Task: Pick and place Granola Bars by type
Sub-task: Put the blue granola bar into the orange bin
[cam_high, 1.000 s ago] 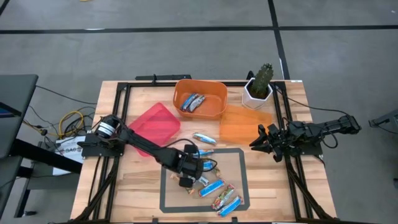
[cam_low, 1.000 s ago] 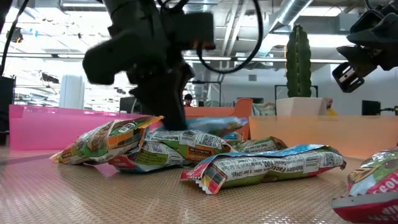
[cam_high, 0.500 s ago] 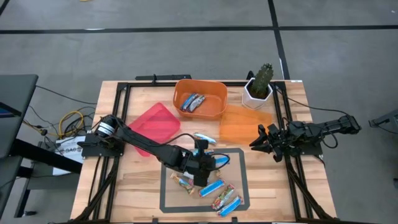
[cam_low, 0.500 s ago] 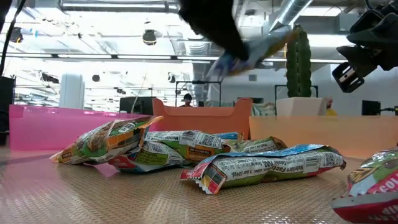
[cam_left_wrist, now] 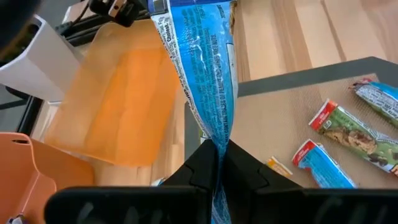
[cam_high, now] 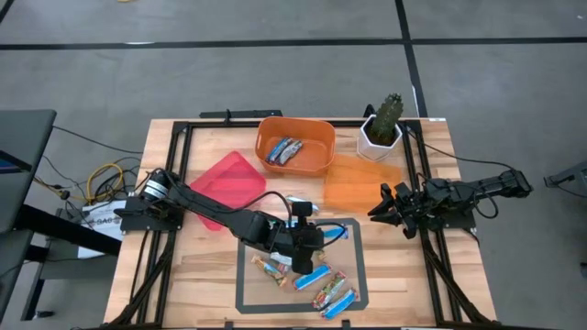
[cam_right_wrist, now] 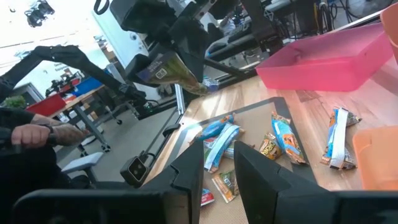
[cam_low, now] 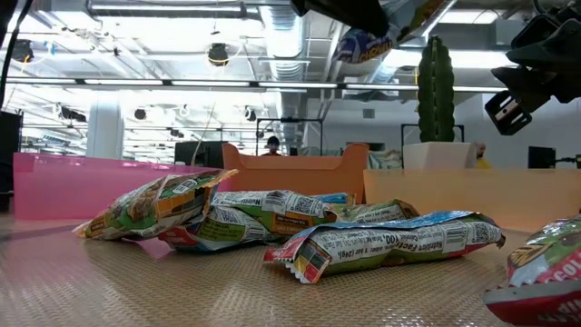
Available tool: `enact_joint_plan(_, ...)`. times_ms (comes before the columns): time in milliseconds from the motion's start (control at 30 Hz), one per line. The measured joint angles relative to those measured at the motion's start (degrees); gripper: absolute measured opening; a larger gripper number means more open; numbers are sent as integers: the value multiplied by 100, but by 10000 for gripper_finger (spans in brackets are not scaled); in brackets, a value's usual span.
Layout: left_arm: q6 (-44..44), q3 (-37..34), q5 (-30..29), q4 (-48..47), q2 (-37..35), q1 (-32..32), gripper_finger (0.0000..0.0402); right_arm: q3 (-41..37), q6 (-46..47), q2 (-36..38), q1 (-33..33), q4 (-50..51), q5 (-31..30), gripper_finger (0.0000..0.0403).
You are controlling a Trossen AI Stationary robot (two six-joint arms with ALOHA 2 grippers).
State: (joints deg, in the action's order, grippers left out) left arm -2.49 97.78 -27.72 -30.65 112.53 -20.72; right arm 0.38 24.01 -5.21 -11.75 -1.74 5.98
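While our left gripper (cam_high: 316,235) jaws pinch a blue bar (cam_left_wrist: 205,74) above the desk (cam_high: 211,266), our right gripper (cam_high: 378,209) jaws wait slightly parted.

Orange bin (cam_high: 295,147), pink bin (cam_high: 227,185), potted cactus (cam_high: 382,125)

Around the grey mat (cam_high: 353,240) on the table (cam_high: 206,266): its far half holds some bars, while more (cam_high: 316,284) crowd its near half. Just beyond its far edge lies one bar (cam_high: 301,203). Past that, an orange bin (cam_high: 295,144), a pink bin (cam_high: 227,183), a second orange bin (cam_high: 364,183) and a cactus pot (cam_high: 382,124) block the far side. The left arm (cam_high: 215,213) crosses the mat's left edge.
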Motion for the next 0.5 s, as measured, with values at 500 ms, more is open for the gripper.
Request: enact_joint_plan(500, 146, 0, -188, -336, -9, 1275, 14, -2, 0, -1, 2, 0, 0, 82)
